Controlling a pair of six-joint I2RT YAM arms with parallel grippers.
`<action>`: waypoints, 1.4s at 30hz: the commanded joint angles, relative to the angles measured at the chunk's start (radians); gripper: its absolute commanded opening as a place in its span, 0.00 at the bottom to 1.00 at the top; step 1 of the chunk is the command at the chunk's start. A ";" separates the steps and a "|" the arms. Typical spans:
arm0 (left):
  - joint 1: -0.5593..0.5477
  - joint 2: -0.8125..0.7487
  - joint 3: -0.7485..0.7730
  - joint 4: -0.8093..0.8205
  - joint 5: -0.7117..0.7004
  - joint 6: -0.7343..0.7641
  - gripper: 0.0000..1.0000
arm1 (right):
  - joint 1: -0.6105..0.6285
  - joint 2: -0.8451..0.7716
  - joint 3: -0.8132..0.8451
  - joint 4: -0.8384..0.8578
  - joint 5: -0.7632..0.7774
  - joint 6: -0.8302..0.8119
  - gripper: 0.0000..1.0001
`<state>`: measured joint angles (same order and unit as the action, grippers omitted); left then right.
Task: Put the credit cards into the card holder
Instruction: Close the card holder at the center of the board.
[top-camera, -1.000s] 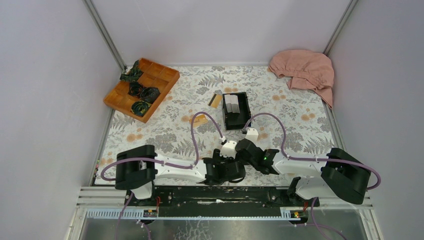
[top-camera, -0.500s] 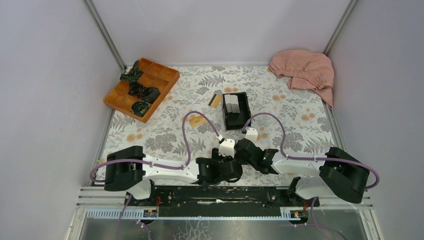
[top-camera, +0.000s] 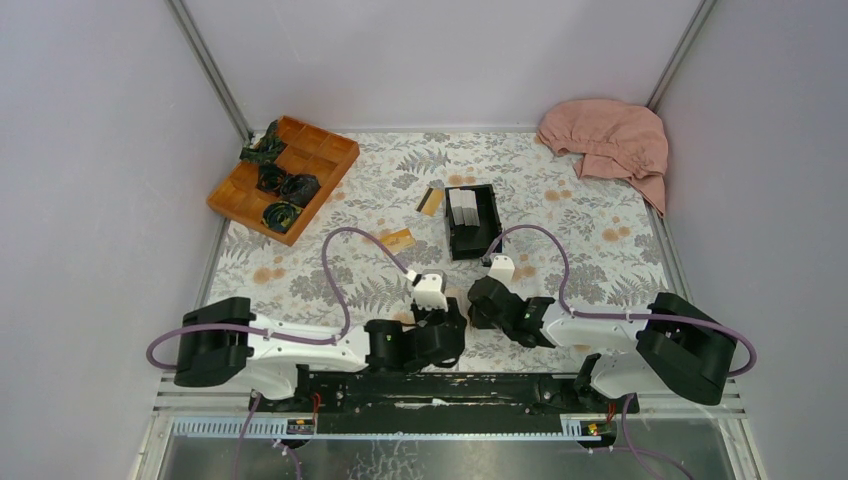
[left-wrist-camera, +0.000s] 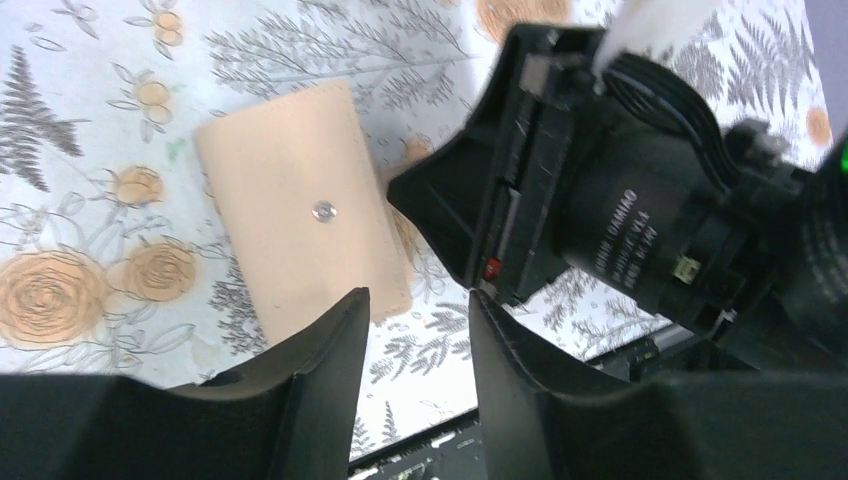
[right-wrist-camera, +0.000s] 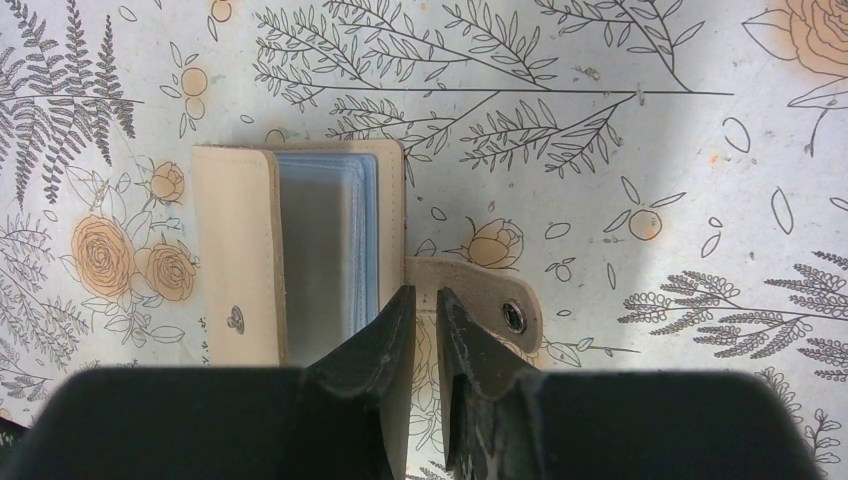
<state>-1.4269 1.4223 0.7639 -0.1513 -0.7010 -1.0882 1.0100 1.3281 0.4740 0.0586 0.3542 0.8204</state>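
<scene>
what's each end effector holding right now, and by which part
The right end effector holds nothing, only pressing on the card holder's snap tab. The left end effector holds nothing.

arms: white links with black joint housings | cables: purple, looped over each arm | pincer fingers: black plastic, scuffed | right wrist: white lettering printed on black cylinder

Faint white lettering on the right arm's black wrist housing (left-wrist-camera: 640, 225), too blurred to read.

Card holder (left-wrist-camera: 300, 210) hidden beneath arms in top view.
</scene>
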 joint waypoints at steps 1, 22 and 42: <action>0.003 -0.035 -0.050 0.062 -0.135 -0.081 0.44 | 0.014 0.025 0.008 -0.054 -0.011 0.001 0.21; 0.001 0.119 -0.067 0.013 -0.122 -0.224 0.21 | 0.015 0.041 0.021 -0.045 -0.043 -0.005 0.20; 0.052 0.222 -0.034 -0.006 -0.077 -0.225 0.21 | 0.016 -0.090 0.015 -0.104 -0.022 -0.019 0.22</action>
<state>-1.4014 1.6321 0.7357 -0.1287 -0.7845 -1.2938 1.0122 1.3212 0.4870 0.0299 0.3412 0.8150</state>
